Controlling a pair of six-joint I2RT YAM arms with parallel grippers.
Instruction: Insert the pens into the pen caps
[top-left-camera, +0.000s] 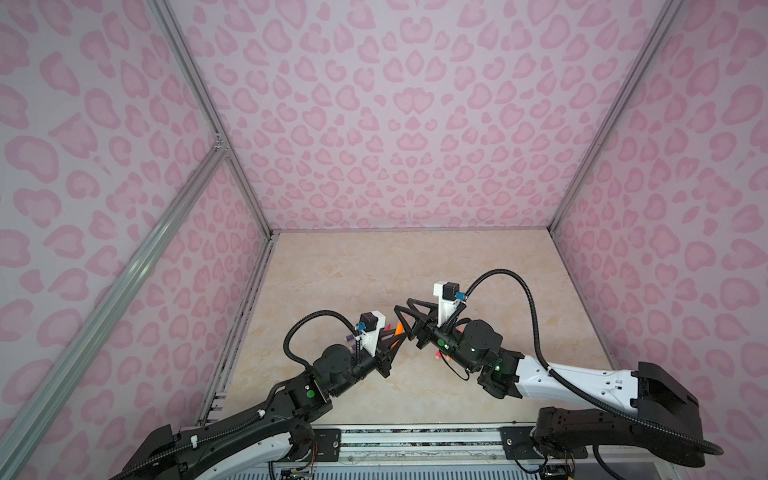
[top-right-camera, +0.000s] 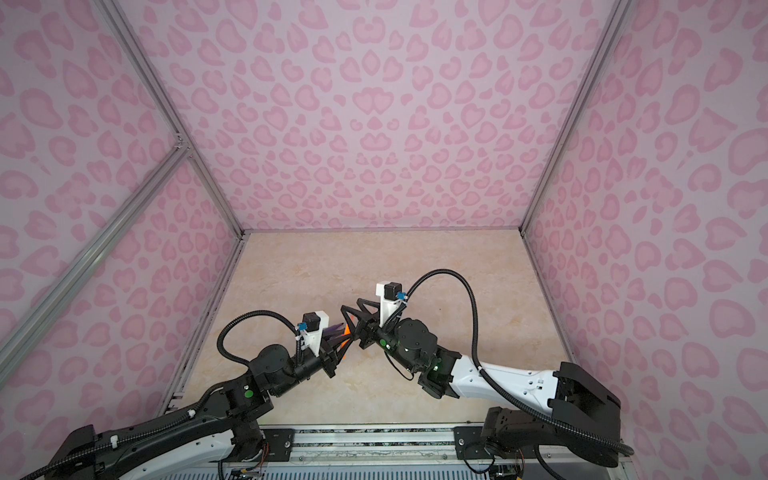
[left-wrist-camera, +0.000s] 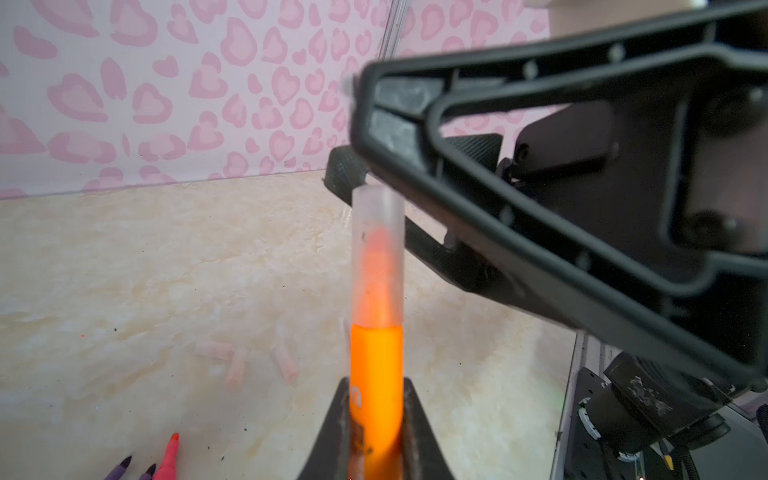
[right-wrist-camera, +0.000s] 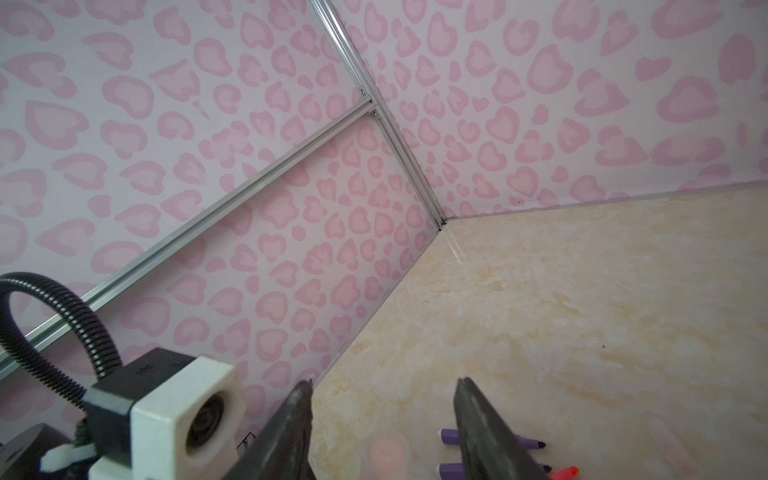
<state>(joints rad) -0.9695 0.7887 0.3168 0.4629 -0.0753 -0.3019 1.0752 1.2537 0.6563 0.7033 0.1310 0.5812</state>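
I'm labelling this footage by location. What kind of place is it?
Probably a robot test cell, not a home: printed pink wall panels in an aluminium frame box in a marble-look tabletop, with a left arm and right arm reaching over it.

Slim orange felt-tip pen (left-wrist-camera: 376, 365): clamped by its barrel in the left gripper (left-wrist-camera: 376, 386), clear of the table. Short clear plastic cap (left-wrist-camera: 377, 249) sat over its tapered tip, open end meeting the orange barrel, with the tip showing faintly through the wall. Several loose clear caps (left-wrist-camera: 214, 350) lay scattered on the beige surface beyond, faint against it. Two purple pens (right-wrist-camera: 528, 442) lay side by side, dark tips bare. Pink-red pen (left-wrist-camera: 169, 455) lay just beside them, also uncapped.
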